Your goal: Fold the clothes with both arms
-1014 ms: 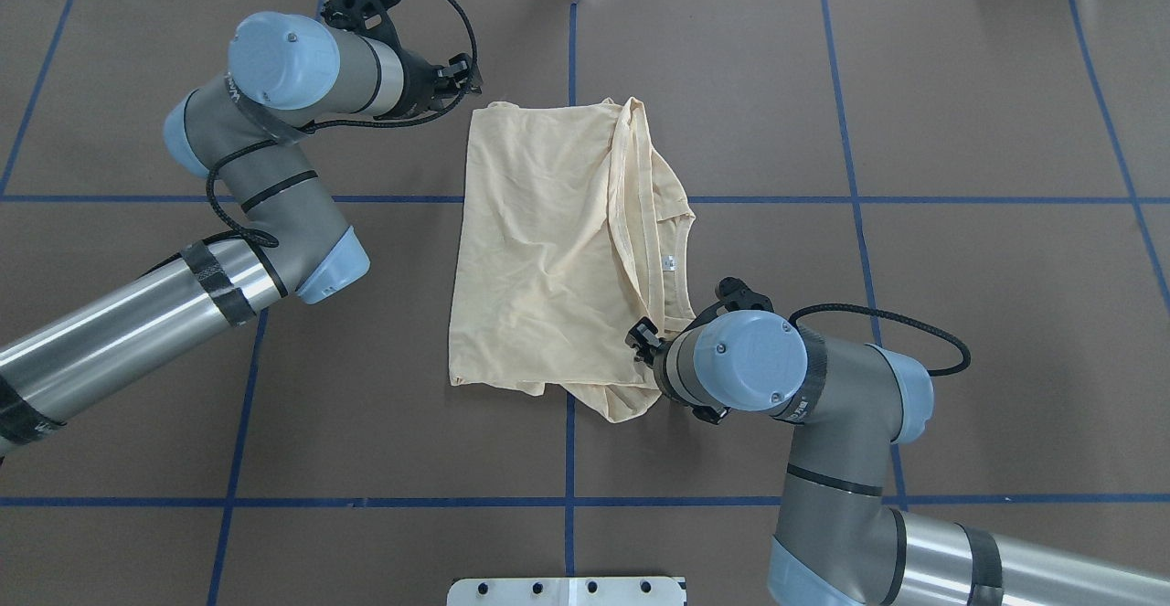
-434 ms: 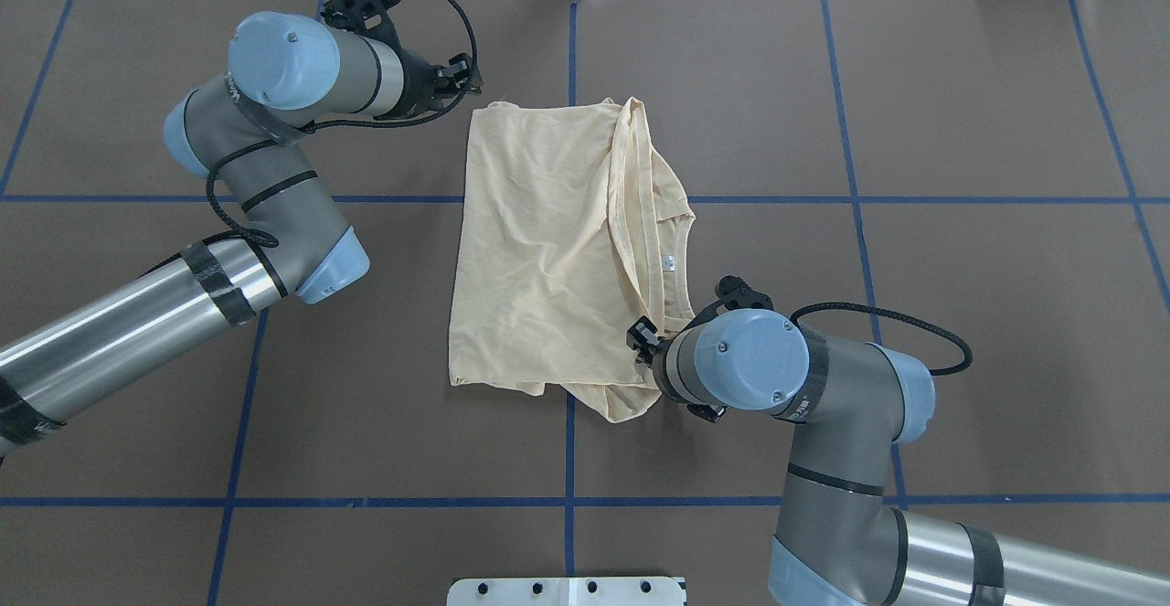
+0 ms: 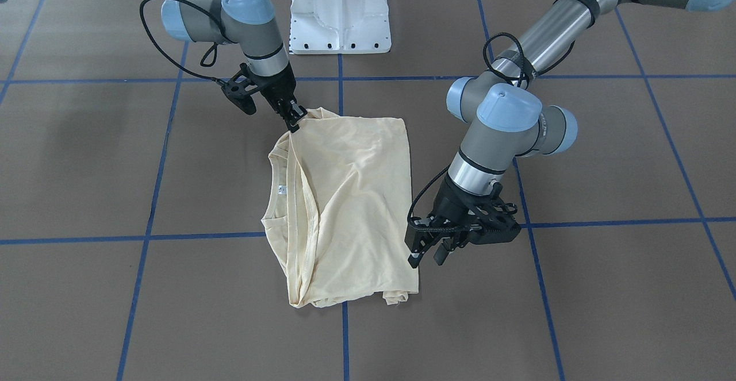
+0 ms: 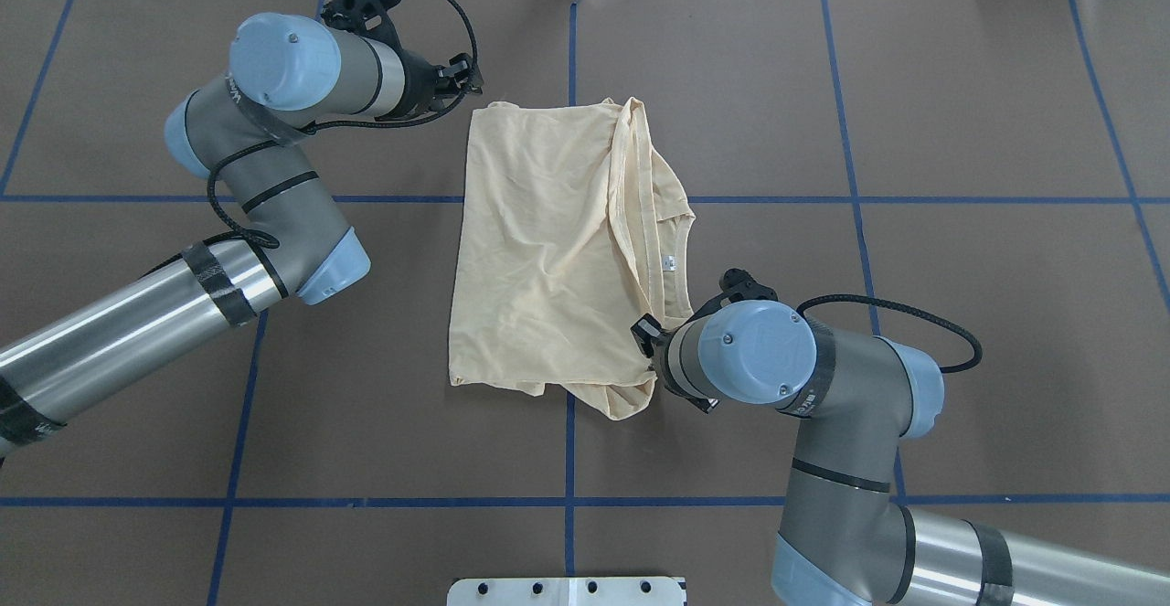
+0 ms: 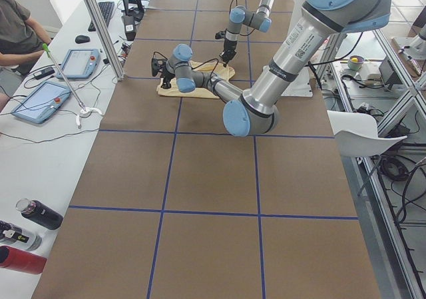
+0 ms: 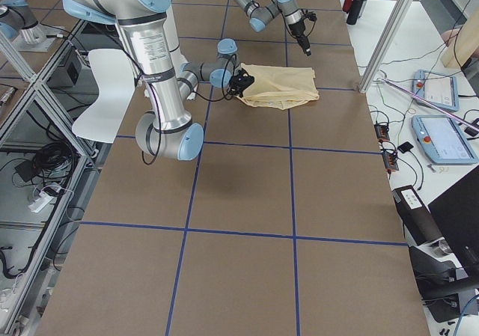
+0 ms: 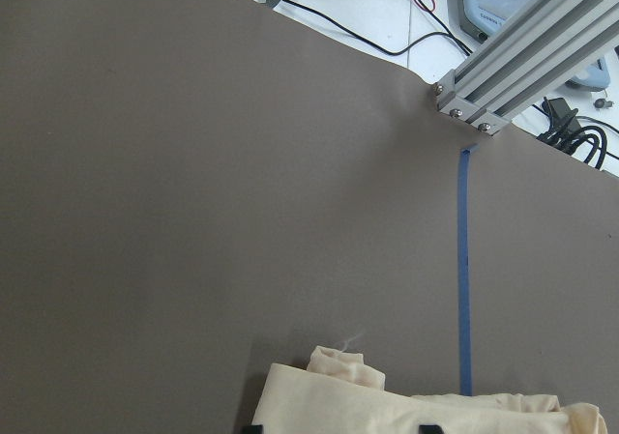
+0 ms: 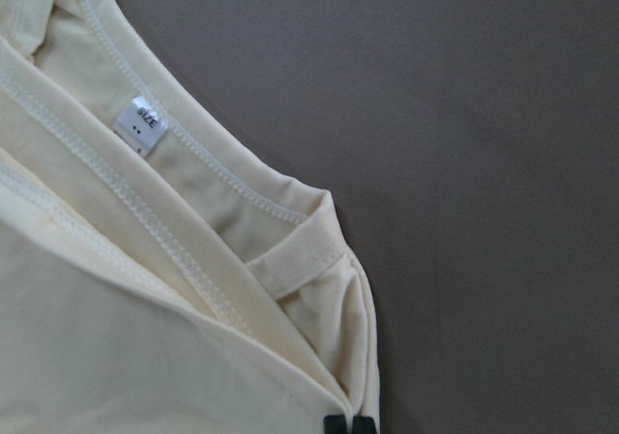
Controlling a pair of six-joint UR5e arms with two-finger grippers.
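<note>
The cream-yellow shirt [image 4: 548, 240] lies folded in the middle of the brown table, print hidden, collar and white neck label [image 4: 668, 264] on its right side. My right gripper [image 3: 296, 121] is closing on the shirt's near right corner, by the collar. In the right wrist view [image 8: 348, 424] the fingertips sit almost together on the cloth [image 8: 145, 289]. My left gripper [image 3: 428, 251] is open at the shirt's far left corner [image 3: 351, 197]. In the left wrist view the fingertips stand wide apart over the shirt's edge [image 7: 416, 410]. It holds nothing.
The white pedestal base [image 3: 339, 13] stands at the robot's edge of the table. An aluminium post [image 7: 522, 57] rises at the far edge. Blue tape lines [image 4: 571, 460] cross the mat. An operator's desk with tablets [image 5: 83, 62] runs beyond the far edge.
My right wrist has shifted slightly away from the robot's base, now closing on the shirt's corner. The left arm and the rest of the shirt have not moved.
</note>
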